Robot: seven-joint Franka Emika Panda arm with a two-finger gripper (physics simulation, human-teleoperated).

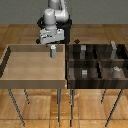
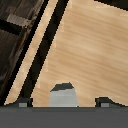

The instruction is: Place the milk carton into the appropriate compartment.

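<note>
The milk carton [image 1: 52, 52] is a small whitish-grey box standing upright in the light wooden tray [image 1: 30, 65], near its back corner on the exterior view's right. My gripper [image 1: 51, 45] hangs right over it. In the wrist view the carton [image 2: 63, 95] sits between the two fingertips [image 2: 22, 103], with a gap on each side, so my gripper [image 2: 63, 103] is open around it and not touching. The dark bin [image 1: 96, 63] with four compartments stands to the exterior view's right of the tray.
Light grey little things stand in the compartments: two at the back [image 1: 83, 49] [image 1: 114, 47] and two at the front [image 1: 85, 72] [image 1: 116, 70]. The dark bin's edge [image 2: 15, 30] and one grey block [image 2: 17, 20] show in the wrist view. Both containers stand on thin legs.
</note>
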